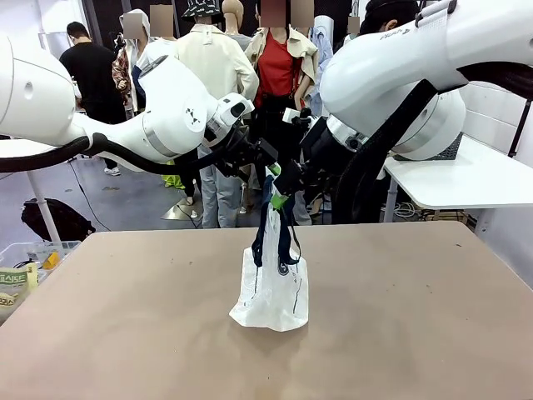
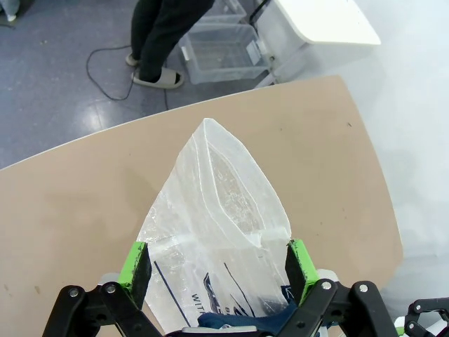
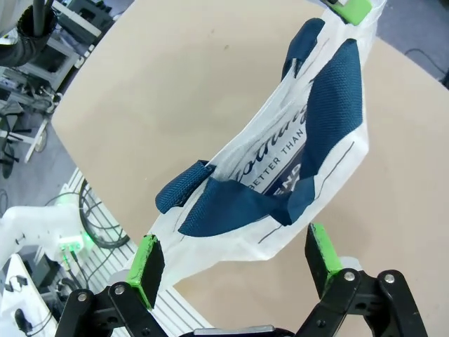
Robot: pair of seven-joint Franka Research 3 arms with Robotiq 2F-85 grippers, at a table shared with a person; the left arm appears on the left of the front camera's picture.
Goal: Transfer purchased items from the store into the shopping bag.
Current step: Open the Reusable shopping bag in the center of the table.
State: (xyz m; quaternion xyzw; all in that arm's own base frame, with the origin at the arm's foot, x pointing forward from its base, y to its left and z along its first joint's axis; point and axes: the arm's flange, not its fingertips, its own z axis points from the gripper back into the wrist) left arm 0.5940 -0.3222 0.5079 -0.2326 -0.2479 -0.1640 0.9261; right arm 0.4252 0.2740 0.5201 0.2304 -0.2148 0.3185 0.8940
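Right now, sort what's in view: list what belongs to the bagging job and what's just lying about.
Belongs to the job: shopping bag, standing on the brown table; left gripper and right gripper, both open, straddling its top.
Just lying about: clear bin of packets beside the table; clear storage boxes on the floor; white side table.

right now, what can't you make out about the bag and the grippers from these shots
- shopping bag contents: crinkly walls hide them, left wrist view
- its lettering: navy handles cover part, right wrist view; too small, front view
- whether left gripper or right gripper carries the handles: dark wrists crowd together, front view
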